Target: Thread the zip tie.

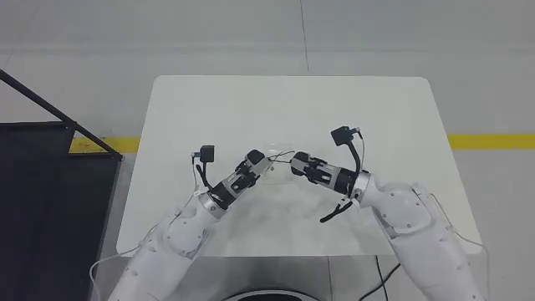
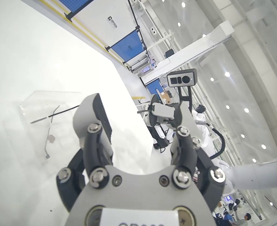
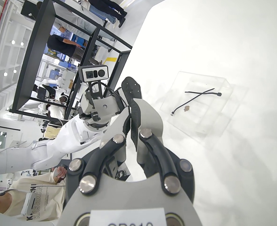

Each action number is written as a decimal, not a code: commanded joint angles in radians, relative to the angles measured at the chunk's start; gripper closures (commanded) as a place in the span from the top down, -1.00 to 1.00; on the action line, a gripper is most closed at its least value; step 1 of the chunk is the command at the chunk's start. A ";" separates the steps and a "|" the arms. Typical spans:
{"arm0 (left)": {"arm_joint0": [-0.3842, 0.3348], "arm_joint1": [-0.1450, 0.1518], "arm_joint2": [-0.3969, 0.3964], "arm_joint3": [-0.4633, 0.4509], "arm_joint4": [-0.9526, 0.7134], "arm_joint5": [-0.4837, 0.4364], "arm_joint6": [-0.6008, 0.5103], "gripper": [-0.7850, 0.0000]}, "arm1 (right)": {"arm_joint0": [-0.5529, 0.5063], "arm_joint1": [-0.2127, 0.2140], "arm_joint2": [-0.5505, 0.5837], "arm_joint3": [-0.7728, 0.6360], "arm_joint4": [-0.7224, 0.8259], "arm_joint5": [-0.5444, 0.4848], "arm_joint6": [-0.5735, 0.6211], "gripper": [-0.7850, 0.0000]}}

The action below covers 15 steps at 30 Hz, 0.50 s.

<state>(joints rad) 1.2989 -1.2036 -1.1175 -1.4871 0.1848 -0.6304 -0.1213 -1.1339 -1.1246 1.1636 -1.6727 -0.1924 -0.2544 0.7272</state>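
Two thin black zip ties (image 3: 209, 93) (image 3: 188, 102) lie crossed in a shallow clear tray (image 3: 199, 76) on the white table. In the left wrist view one shows black (image 2: 58, 112) and the other pale (image 2: 46, 142), both loose in the tray (image 2: 51, 92). From the top, a thin black tie (image 1: 281, 155) shows between the two grippers above the tray (image 1: 280, 177). My left gripper (image 2: 140, 114) (image 1: 256, 162) hovers at the tray's left, open and empty. My right gripper (image 3: 132, 102) (image 1: 299, 165) faces it from the right, shut, with a thin black tie held between its pads.
The white table (image 1: 376, 117) is bare apart from the tray, with room toward the back and both sides. A dark panel on a black frame (image 1: 42, 184) stands off the table's left edge. The grippers' tips are a short gap apart.
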 commanded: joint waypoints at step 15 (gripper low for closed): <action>0.036 0.046 -0.131 -0.035 -0.035 -0.134 -0.272 0.76 | 0.017 0.030 0.078 -0.030 0.030 -0.066 0.210 -1.00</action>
<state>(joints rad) 1.3331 -1.1577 -1.2526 -1.5197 0.1531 -0.7689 -0.3935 -1.1162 -1.0938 1.2437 -1.7018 -0.1683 -0.3268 0.9433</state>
